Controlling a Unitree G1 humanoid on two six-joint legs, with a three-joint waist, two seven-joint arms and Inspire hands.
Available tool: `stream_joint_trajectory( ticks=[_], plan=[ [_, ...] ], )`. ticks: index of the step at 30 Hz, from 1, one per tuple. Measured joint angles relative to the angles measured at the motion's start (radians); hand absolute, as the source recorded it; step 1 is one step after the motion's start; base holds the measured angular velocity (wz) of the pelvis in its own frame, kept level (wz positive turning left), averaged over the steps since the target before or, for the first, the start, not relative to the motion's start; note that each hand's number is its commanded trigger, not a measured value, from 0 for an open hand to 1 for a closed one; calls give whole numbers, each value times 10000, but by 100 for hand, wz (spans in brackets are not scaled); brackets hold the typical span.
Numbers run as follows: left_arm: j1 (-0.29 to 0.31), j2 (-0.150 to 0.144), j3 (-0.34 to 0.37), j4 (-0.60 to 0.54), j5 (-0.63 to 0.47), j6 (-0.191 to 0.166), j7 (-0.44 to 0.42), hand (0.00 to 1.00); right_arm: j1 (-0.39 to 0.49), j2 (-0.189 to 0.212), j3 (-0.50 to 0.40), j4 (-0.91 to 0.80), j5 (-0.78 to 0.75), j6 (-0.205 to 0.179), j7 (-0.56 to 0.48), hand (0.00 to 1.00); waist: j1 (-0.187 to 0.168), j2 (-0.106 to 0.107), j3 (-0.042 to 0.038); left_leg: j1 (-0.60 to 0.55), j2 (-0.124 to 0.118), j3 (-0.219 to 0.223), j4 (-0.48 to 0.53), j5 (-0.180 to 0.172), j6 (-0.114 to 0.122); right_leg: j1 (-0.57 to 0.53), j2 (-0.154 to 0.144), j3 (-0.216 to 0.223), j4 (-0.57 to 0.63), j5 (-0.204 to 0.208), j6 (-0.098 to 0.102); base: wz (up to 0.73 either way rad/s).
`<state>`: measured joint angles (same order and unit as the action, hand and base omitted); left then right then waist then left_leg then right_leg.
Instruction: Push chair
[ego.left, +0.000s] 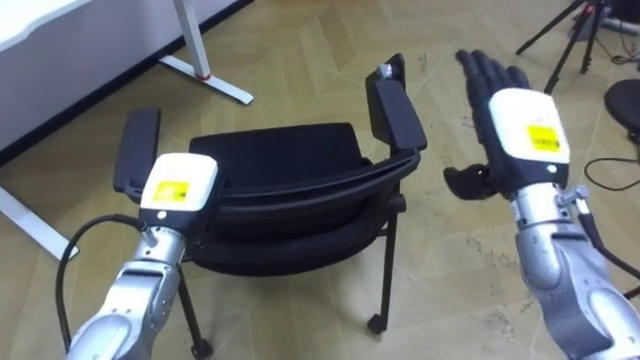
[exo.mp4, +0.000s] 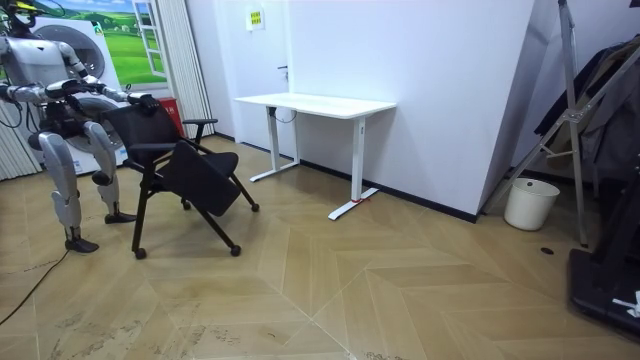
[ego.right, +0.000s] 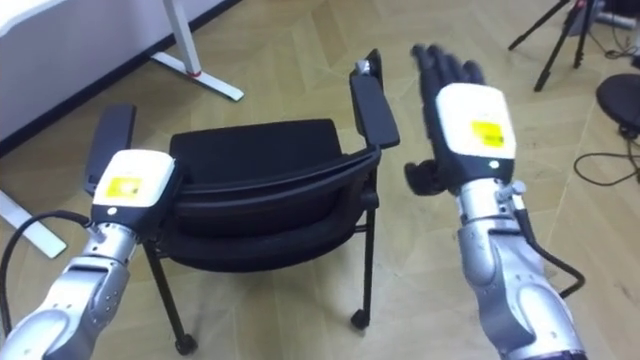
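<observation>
A black chair (ego.left: 280, 160) with two armrests and castors stands just in front of me, its backrest edge nearest to me. My left hand (ego.left: 178, 186) rests on the left end of the backrest top, beside the left armrest (ego.left: 137, 150). My right hand (ego.left: 525, 125) hovers open with straight fingers to the right of the right armrest (ego.left: 395, 105), apart from it. In the room view I stand at the room view's left, behind the chair (exo.mp4: 180, 165), which sits between me and the white desk (exo.mp4: 315, 103).
The white desk's foot (ego.left: 205, 75) lies on the wooden floor beyond the chair, at the upper left. Tripod legs (ego.left: 560, 40) and a dark round seat (ego.left: 625, 100) stand at the far right. A white bin (exo.mp4: 527, 203) stands by the wall.
</observation>
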<state>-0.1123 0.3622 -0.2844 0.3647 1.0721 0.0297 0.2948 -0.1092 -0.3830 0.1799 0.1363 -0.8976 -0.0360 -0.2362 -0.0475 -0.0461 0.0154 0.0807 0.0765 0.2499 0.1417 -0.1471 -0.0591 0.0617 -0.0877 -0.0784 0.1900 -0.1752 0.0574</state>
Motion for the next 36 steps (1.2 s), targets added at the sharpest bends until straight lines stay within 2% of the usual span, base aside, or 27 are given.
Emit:
stream_joint_trajectory(
  ticks=[6, 20, 22, 28, 36],
  plan=[
    [-92, 81, -37, 47, -1, -100, 0, 100, 0, -89, 440, 93, -890, -417, 646, 0, 24, -62, -13, -34, 7, -18, 11, 0, 0, -19, 5, -12, -7, 7, -5, 0],
    [-311, 74, -232, 179, -4, -188, -117, 100, 1, -103, 1564, 89, -912, -406, 1373, 0, 152, -49, -21, -56, 13, -163, 28, 0, 0, 82, 4, -155, -36, 8, -8, 2],
    [-516, 24, -346, 370, -6, -251, -126, 100, -2, -102, 1567, 89, -915, -433, 1419, 0, 258, -48, -20, -60, 13, -189, 29, 0, 0, 91, 4, -184, -36, 8, -8, 6],
    [-679, 21, -435, 495, -4, -305, -136, 100, -273, -114, 1853, 90, -915, -529, 1693, 0, 283, -60, -15, -144, 11, -313, 51, 1, 1, 74, 4, -272, -40, 8, -8, 5],
    [-874, -32, -742, 467, -4, -302, -131, 100, -563, -109, 1928, 95, -919, -360, 1839, 0, 537, -79, -5, -218, 4, -408, 59, 1, 0, 63, 4, -352, -80, 6, -5, 3]
  ],
)
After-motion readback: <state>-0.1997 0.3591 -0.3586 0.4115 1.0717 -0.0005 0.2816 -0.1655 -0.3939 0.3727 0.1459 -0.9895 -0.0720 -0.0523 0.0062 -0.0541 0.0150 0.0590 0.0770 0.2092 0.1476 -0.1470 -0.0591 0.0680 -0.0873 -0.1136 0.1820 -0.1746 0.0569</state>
